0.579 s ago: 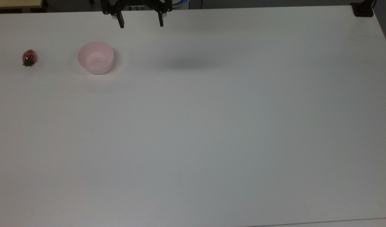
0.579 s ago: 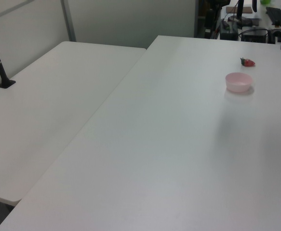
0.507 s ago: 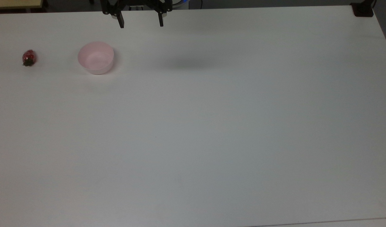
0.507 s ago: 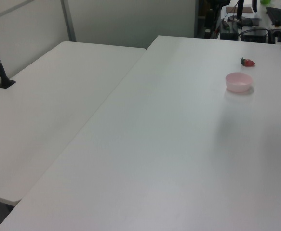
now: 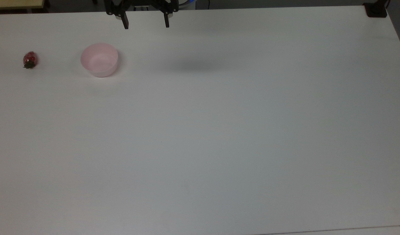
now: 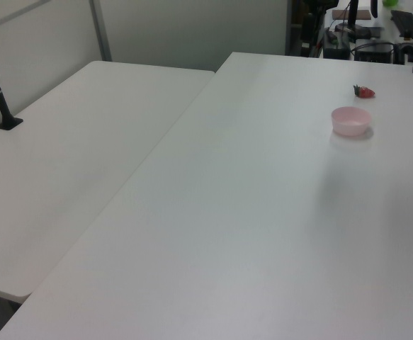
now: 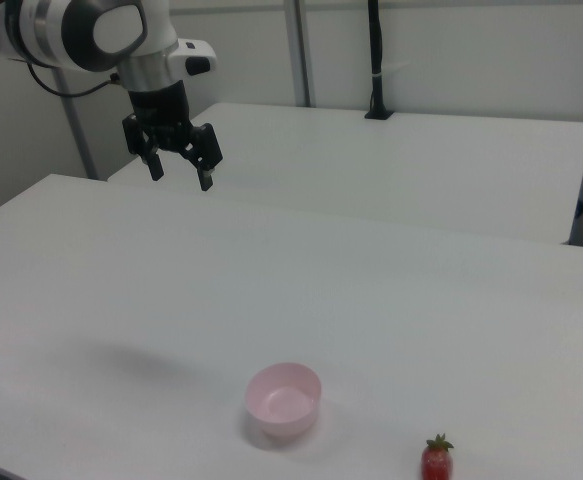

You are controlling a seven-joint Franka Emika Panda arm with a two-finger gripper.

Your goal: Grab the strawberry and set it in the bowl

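I have the pincer (image 7: 180, 173) high above the counter (image 5: 219, 130) with its two fingers spread wide and nothing between them, so the step in hand, as I judge it, is the approach to the strawberry (image 5: 29, 60). The fruit lies on its side near the top view's left edge, green cap toward the bottom of that view, well apart from the pink bowl (image 5: 99, 60), which sits between it and the pincer. In the right view the strawberry (image 7: 436, 460) stands to the right of the bowl (image 7: 284, 400), both far below the pincer. To do this well I would carry the pincer across above the bowl's rim rather than through it, line the fingers up across the berry's narrow width, and descend straight. The skin looks glossy and rounded, so I expect it could squirt sideways; I would close gently on the red body, not the cap.
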